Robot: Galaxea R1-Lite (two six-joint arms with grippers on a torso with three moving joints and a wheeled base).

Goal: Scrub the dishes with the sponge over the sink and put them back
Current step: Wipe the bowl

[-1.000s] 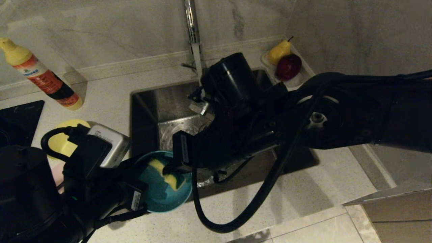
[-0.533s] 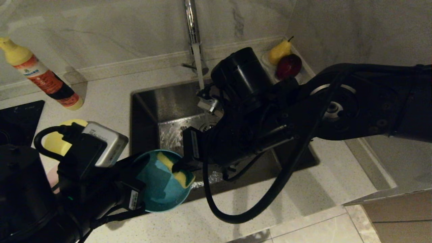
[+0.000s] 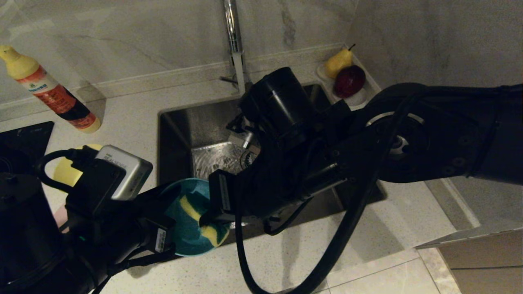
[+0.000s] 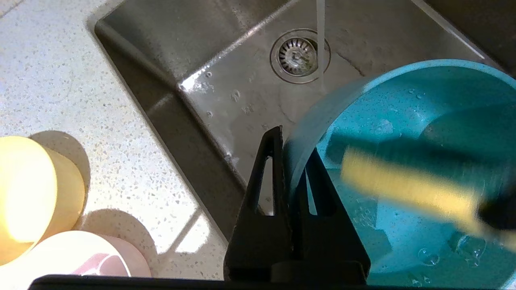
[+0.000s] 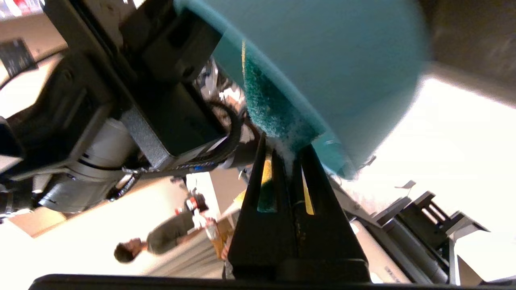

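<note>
Scrubbing is the step in hand, and the blue bowl (image 3: 192, 222) is the one getting washed; the left gripper (image 4: 291, 161) has its jaws pinched shut on the bowl's thin rim, one finger outside the wall and one inside, and it holds the bowl tipped over the near edge of the sink (image 3: 184, 134); the right gripper (image 5: 282, 155) has its jaws squeezed tight on the sponge (image 3: 204, 224), which sits inside the bowl and presses on the inner wall; the bowl is smooth, shiny plastic, round and deep, with water drops on it; the sponge is a soft yellow block with a rough dark green side, and in the right wrist view the green side lies against the bowl; the sink is hard grey steel, square, wet, with a round drain (image 4: 299, 55) in the middle, and a thin stream of water falls from the tap (image 3: 233, 36) close beside the bowl; the yellow bowl (image 4: 30, 193) and the pink bowl (image 4: 80, 255) wait on the speckled counter (image 4: 48, 72), touching or nearly so; next I think the sponge needs to rub round the whole inside while the left grip stays firm, since wet plastic is slippery; then the bowl goes back by the others.
</note>
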